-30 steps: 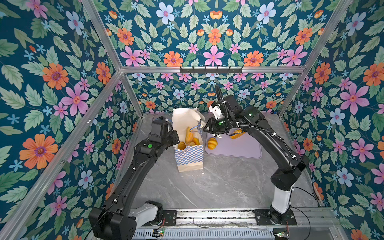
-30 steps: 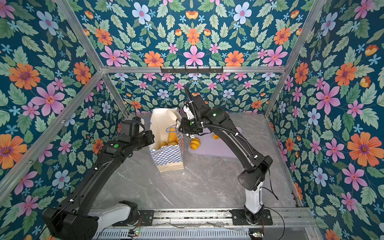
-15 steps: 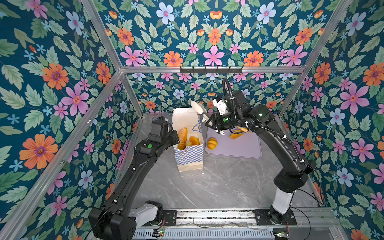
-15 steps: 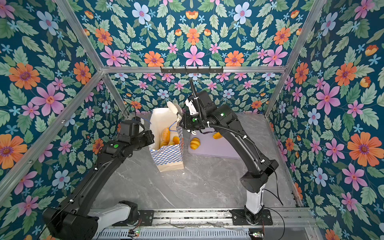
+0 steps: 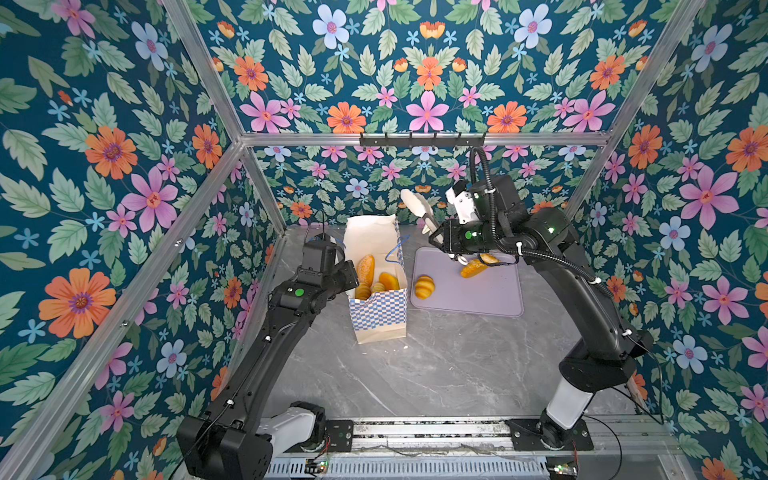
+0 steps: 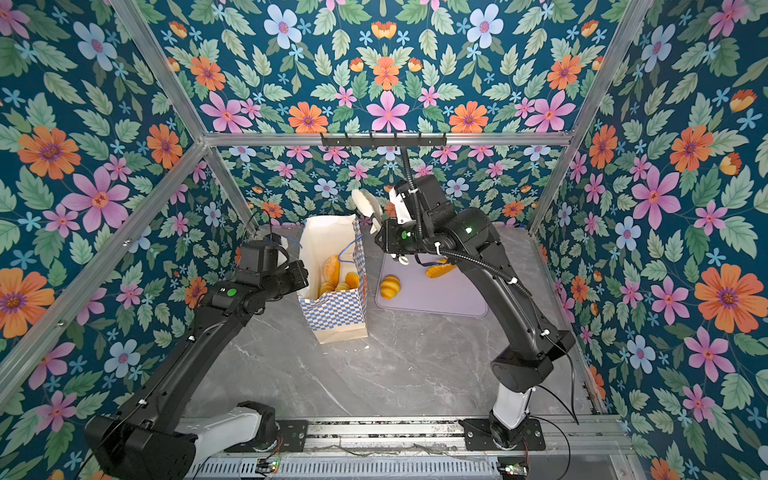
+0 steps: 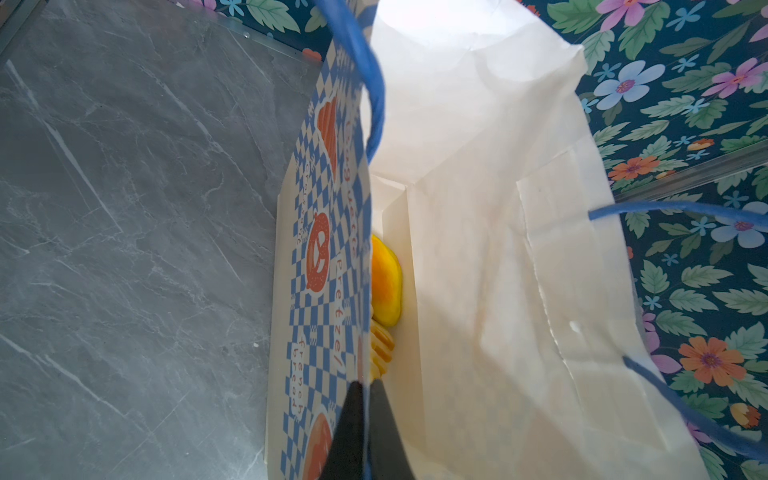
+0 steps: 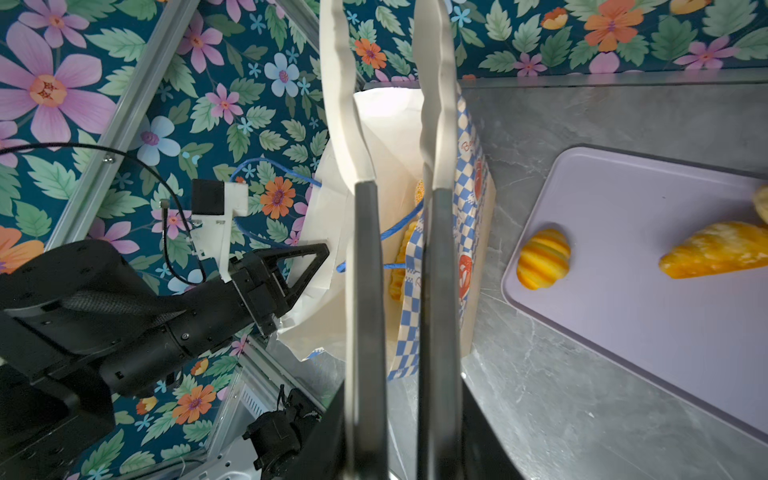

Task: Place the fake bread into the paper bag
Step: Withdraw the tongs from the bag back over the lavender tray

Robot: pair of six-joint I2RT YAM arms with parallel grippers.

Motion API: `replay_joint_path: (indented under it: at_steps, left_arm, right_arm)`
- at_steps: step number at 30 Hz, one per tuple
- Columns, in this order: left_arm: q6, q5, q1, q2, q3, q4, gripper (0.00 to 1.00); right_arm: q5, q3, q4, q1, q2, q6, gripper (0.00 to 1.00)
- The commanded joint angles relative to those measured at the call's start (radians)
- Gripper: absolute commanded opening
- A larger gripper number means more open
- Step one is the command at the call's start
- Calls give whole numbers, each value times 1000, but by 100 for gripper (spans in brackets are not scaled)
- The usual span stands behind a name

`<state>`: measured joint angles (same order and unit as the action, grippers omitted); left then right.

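The paper bag (image 5: 376, 307) (image 6: 336, 309) stands open with several fake bread pieces (image 5: 365, 268) inside. My left gripper (image 5: 348, 268) (image 7: 365, 399) is shut on the bag's near rim, as the left wrist view shows. My right gripper (image 5: 436, 239) (image 8: 403, 436) is shut on white-tipped metal tongs (image 8: 365, 291). The tongs' tips (image 5: 415, 203) hang empty, above and behind the bag's mouth. A ridged bun (image 5: 424, 286) (image 8: 542, 259) and a long loaf (image 5: 473, 268) (image 8: 715, 249) lie on the tray.
The flat lilac tray (image 5: 478, 299) (image 6: 440, 301) lies right of the bag on the grey marble table (image 5: 415, 365). Floral walls with aluminium posts close in the left, back and right. The right arm arches over the tray's back edge.
The right arm has lifted the tongs up out of the bag and back towards the rear wall. A loaf that they carried now stands in the bag. The left arm has not moved.
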<state>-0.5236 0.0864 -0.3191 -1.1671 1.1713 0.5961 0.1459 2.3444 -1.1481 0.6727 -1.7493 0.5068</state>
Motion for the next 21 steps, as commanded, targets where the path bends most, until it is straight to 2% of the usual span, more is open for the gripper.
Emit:
replay_joint_path:
  at_steps: [1, 6, 21]
  left_arm:
    - [4, -7, 0, 2, 3, 2, 5]
    - [3, -7, 1, 0, 4, 2, 5]
    - [4, -4, 0, -12, 15, -1, 5]
  right_arm:
    - [-11, -41, 19, -30, 41, -13, 34]
    - [-5, -150, 48, -84, 138, -8, 34]
    - [59, -494, 129, -270, 303, -1, 34]
